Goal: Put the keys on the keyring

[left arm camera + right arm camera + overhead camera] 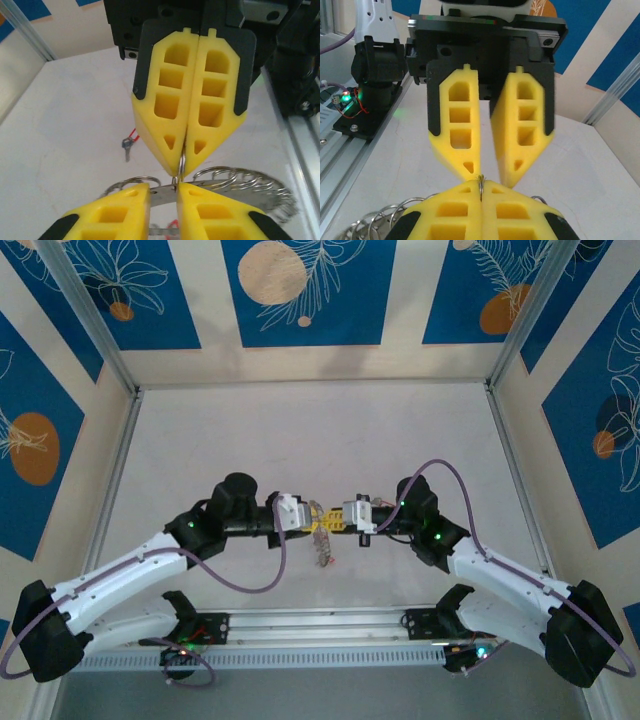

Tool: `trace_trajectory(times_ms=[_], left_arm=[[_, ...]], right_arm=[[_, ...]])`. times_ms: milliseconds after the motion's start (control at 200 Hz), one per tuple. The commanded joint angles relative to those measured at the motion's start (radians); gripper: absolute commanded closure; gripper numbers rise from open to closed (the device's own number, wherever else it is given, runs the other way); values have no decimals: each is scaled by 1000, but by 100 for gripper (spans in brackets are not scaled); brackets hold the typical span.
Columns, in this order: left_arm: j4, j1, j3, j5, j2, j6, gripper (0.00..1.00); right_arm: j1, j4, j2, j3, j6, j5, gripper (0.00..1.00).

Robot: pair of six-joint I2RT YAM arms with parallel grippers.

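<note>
1. Right gripper (183, 159): yellow fingers pressed together, pinching a thin silver wire loop (182, 167).
2. Left gripper (164, 190): fingers slightly apart, tips meeting the right's; grip cannot tell.
3. Flat silvery beaded-edge keyring (242, 184) spans that gap.
4. Tiny silver red-tagged key (127, 147) lies apart on the white table (70, 130).

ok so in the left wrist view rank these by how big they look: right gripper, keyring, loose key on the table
1. right gripper, largest, but close to the camera
2. keyring, partly hidden
3. loose key, smallest by far, though it lies farther off
</note>
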Motion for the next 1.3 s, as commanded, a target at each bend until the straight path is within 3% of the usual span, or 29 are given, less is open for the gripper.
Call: trace_trajectory(times_ms=[0,495,585,760,910,1155,1295], left_arm=[[53,3,-20,72,-16,-11,82],[105,2,-30,94,5,-42,84],[112,2,-27,111,17,-51,100],[70,2,-14,125,11,-13,100],[-34,2,19,53,1,30,100],[-116,1,53,-28,17,50,100],[-153,1,74,-4,45,64,100]], right_arm=[[7,59,-10,-6,18,-40,100],[15,107,11,-15,33,-63,100],[18,100,14,-15,34,-58,100],[18,47,4,-12,12,23,100],[16,-39,-12,-2,-13,66,85],[17,-135,16,28,-14,118,81],[16,-142,33,37,-14,94,79]])
